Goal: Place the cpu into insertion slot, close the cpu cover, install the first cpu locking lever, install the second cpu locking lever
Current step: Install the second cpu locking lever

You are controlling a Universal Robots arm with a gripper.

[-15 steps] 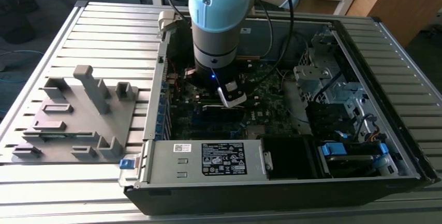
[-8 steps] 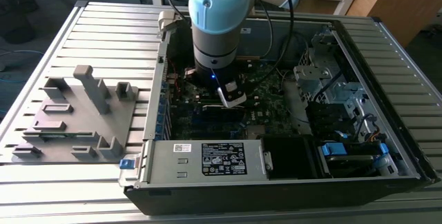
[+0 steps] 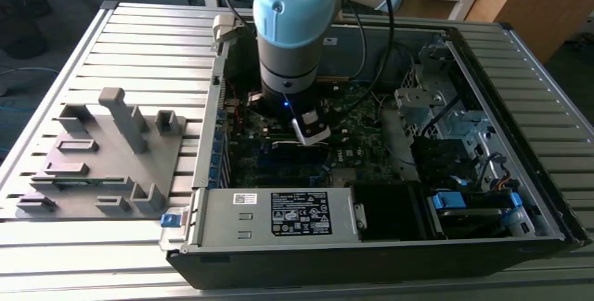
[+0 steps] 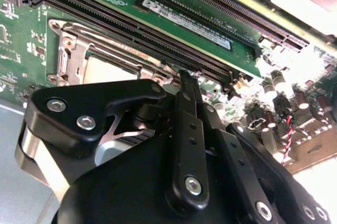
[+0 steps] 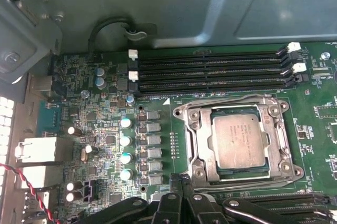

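The arm reaches down into the open computer case (image 3: 390, 141), which lies on the ribbed surface (image 3: 139, 51). The tool (image 5: 181, 182) hangs just above the green motherboard (image 5: 105, 124), beside the insertion slot (image 5: 189, 139). Its fingers are drawn together, gripping nothing. In the first wrist view, the cpu (image 5: 239, 139) lies seated flat in the slot, and the cpu cover (image 5: 284, 134) lies down around it, framing the chip. Long black memory slots (image 5: 210, 71) run just beside the socket.
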